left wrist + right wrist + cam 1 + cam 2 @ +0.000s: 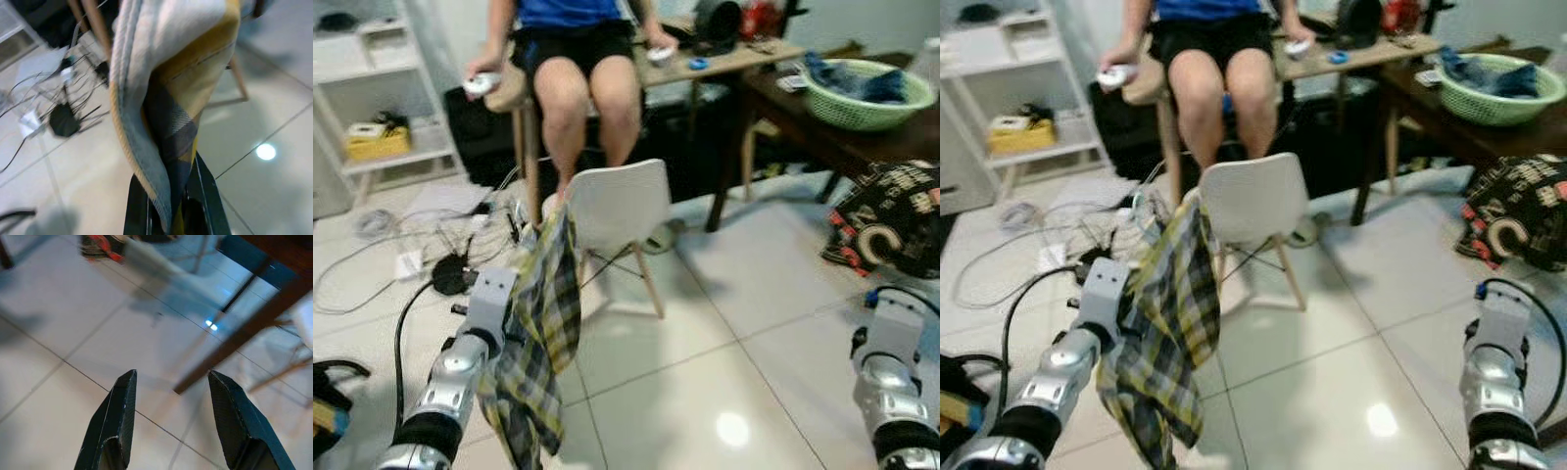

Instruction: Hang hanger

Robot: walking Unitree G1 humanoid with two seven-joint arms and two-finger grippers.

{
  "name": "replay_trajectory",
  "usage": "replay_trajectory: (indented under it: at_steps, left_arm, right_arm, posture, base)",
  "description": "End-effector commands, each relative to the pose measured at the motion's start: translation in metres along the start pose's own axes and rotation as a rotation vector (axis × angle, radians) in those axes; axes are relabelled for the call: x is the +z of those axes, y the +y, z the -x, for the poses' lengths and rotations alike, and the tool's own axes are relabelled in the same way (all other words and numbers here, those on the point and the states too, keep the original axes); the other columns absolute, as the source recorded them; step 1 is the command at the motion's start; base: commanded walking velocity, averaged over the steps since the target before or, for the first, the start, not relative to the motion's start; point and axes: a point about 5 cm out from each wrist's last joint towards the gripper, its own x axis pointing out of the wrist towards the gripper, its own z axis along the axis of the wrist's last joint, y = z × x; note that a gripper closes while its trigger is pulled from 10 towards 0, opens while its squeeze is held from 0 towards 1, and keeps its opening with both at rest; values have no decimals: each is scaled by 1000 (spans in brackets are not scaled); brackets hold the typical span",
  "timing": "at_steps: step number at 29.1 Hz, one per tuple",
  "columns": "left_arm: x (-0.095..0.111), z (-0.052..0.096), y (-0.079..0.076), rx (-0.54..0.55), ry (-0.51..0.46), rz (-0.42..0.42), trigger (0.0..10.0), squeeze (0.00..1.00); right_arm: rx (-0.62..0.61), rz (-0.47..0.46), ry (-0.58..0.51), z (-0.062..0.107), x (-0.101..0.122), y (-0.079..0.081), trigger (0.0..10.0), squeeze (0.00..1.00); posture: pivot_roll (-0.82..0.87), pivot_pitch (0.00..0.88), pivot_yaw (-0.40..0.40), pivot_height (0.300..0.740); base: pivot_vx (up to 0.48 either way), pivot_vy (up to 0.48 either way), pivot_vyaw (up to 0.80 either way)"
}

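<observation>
So the thing being carried is a yellow, grey and white plaid shirt [543, 333], and it's hanging in a long bunch from the left gripper [171, 205], draped down past the silver left arm [445, 392] with its lower end close to the tiled floor [724, 372]. In the left wrist view the two black fingers [210, 200] are pinched in tight around a fold of the fabric, so it's got a solid hold on the cloth. Can't actually make out a hanger anywhere in that bundle, it's all folded fabric from what I can see. The top of the shirt sits right in front of the left edge of a white chair [617, 211] with slim wooden legs, which stands just beyond it on the tiles. The right gripper [171, 426] is down low over bare floor with its fingers [115, 421] spread well apart and nothing between them; a dark wooden table leg [234, 342] crosses that wrist view. Further out, a person sits on a stool behind the chair with a white controller [481, 83] in each hand. To the robot's right there's a dark table carrying a green basket [862, 98] of blue clothes, and a black printed garment by it. To the left, a tangle of cables [440, 250] and a white shelf unit [382, 98].
</observation>
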Motion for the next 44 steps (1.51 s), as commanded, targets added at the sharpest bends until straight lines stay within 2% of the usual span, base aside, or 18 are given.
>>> replay_trajectory:
  at_steps: [1,9,17,28,32,36,44]
  left_arm:
    - [4,0,1,9,-34,-8,10000,0]
    - [4,1,-1,1,-34,-9,10000,0]
    - [6,0,-5,-9,-39,-9,10000,0]
    - [5,0,-7,-14,-39,-13,10000,0]
    - [6,0,-11,-23,-46,-11,10000,0]
    - [11,0,-17,-35,-62,1,10000,0]
    - [22,-2,-20,-39,-99,17,10000,0]
  right_arm:
    - [-10,16,33,1,-7,1,10000,0]
    - [-12,30,41,1,-9,3,10000,0]
    - [46,27,34,3,-9,13,10000,0]
    - [25,29,10,2,-1,15,10000,0]
    - [14,-32,-23,1,12,20,10000,0]
    - [9,-51,-71,2,25,25,10000,0]
    - [-16,-73,-109,-2,40,20,10000,0]
  posture:
    - [-96,107,63,740]
    - [-93,109,61,740]
    - [-95,110,62,740]
    - [-93,107,58,740]
    - [-91,105,58,740]
    - [-92,101,58,740]
    - [-90,95,55,740]
  base:
    - [0,0,-775]
    - [0,0,-769]
    - [0,0,-769]
    - [0,0,-769]
    - [0,0,-769]
    - [0,0,-769]
    - [0,0,-769]
